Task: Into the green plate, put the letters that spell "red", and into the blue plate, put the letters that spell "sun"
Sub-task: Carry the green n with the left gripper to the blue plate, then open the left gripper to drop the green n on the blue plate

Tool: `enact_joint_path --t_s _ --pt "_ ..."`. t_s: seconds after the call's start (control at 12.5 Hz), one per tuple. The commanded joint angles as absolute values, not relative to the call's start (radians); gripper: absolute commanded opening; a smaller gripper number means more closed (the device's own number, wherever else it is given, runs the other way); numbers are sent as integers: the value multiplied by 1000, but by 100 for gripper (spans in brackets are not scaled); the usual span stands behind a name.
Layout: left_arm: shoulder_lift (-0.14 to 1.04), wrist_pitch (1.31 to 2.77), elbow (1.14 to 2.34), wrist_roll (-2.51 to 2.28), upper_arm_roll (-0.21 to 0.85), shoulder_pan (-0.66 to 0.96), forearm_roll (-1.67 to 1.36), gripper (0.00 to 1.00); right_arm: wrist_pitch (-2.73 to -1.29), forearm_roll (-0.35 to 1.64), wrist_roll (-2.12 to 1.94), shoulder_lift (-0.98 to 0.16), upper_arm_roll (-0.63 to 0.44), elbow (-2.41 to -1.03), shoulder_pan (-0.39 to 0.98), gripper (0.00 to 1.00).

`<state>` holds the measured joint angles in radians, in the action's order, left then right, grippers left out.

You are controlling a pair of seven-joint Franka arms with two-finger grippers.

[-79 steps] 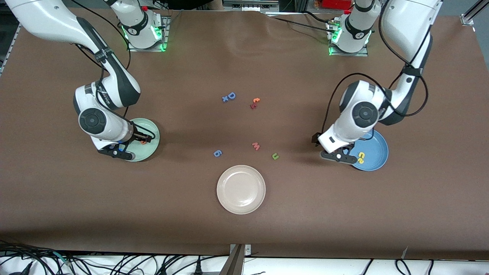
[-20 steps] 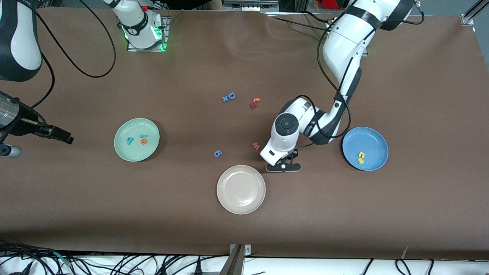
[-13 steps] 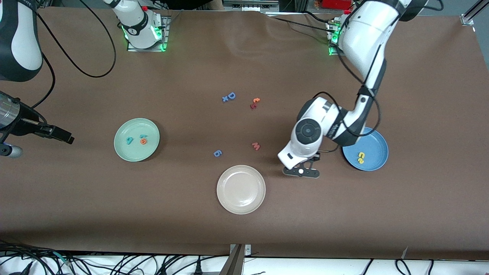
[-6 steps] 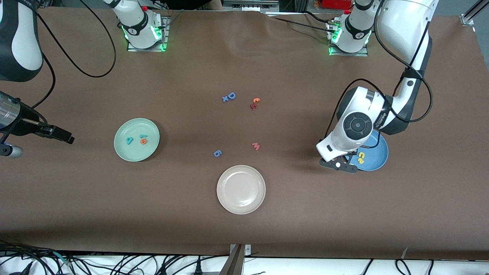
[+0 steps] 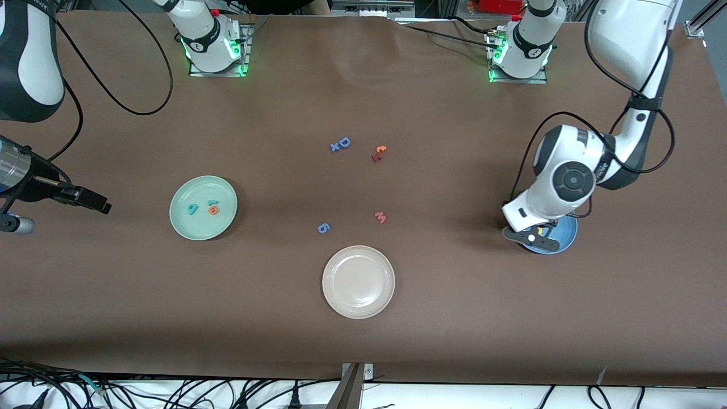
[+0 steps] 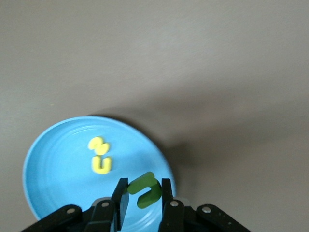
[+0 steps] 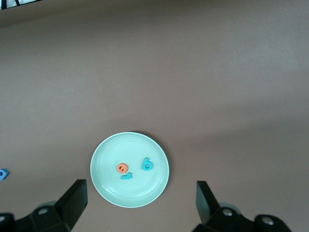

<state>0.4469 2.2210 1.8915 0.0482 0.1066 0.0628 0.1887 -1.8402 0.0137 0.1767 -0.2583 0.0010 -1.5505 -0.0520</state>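
Nearest to the front camera you see the cream-white plate [image 5: 358, 282] on the brown table [image 5: 363, 341]. A little farther back lie a blue 6-like letter [image 5: 323, 228] and a pink letter [image 5: 380, 217], both flat on the table.

Your left gripper [image 6: 142, 191] is over the blue plate [image 5: 567, 237], near the rim. Its fingers [image 6: 120, 195] are pinching the green n [image 6: 145, 189] up in the air. In the left wrist view the yellow s [image 6: 98, 144] and yellow u [image 6: 102, 165] lie in the blue plate, touching each other.

At the right arm's end, the green plate [image 5: 203, 208] holds the teal d [image 5: 193, 209], the orange e [image 5: 213, 210] and the thin teal r [image 5: 213, 202], all close together.

Your right gripper [image 7: 140, 203] waits up high, past the green plate at that end of the table, with its fingers spread wide and nothing between them.

Farthest back lie a blue D with a small blue letter [image 5: 341, 144], and a red and orange pair [image 5: 378, 153] beside them.
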Motion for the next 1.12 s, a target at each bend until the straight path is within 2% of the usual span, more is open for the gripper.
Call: enact_joint_path --t_s 0.0,0.56,0.72,0.8,0.96,1.04 --pt "410 2240 1931 171 124 -21 193 21 -1844 17 160 -244 -6 -1569 -46 100" --pt "420 2243 1924 230 124 -101 192 21 -1844 17 160 -244 -6 -1569 -46 100" --pt "431 2246 1917 255 124 -110 155 25 -1844 17 160 -244 -6 -1569 -46 100" --pt "431 2246 1916 258 124 -109 149 45 -1844 17 160 -244 -6 -1569 -46 100" --pt "439 2246 1911 255 124 -109 143 91 -1844 17 160 -245 -6 -1569 -46 100" --pt "440 2243 1899 255 123 -109 115 100 -1844 17 160 -245 -6 -1569 -48 100"
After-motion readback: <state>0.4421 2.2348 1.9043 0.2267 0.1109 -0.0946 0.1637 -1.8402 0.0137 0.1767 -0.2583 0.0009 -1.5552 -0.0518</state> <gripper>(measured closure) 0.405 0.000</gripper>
